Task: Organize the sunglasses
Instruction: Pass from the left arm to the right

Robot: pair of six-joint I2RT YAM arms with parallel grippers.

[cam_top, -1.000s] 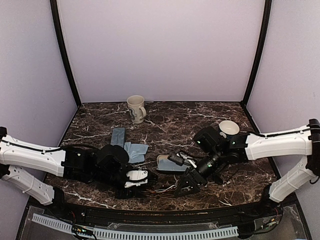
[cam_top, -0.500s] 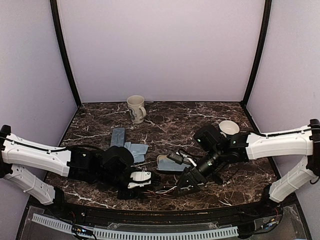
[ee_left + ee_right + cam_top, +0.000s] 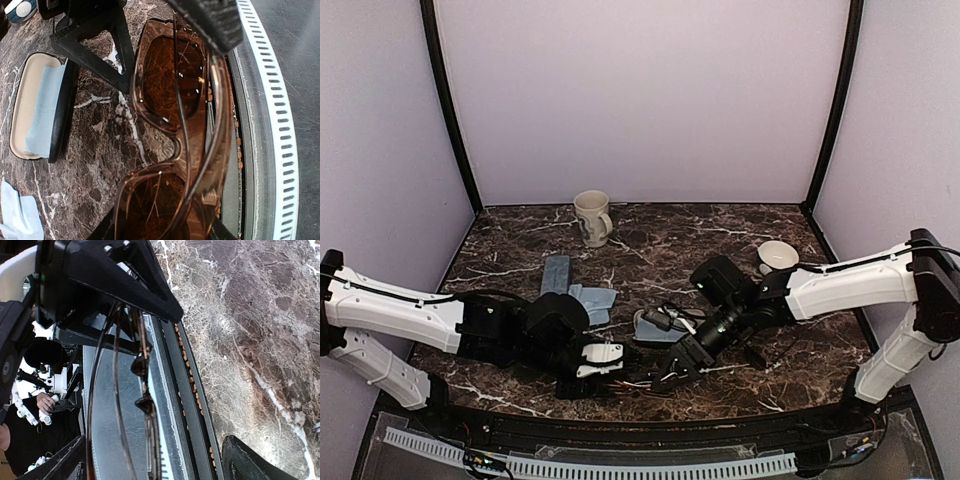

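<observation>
Presently, left gripper (image 3: 610, 365) is clenching brownish-framed sunglasses (image 3: 172, 90) near open case (image 3: 658, 328), long axis running parallel to it; right gripper (image 3: 672, 370) is gaping.

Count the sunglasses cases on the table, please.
2: the grey-blue case lies left of centre, the black case lies open near the centre. The arms may hide others.

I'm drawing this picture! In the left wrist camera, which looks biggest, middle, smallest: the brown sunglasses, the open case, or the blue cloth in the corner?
1. Brown sunglasses, though they're closest to the camera.
2. Open case.
3. Blue cloth, but the picture's edge cuts it off.
</observation>
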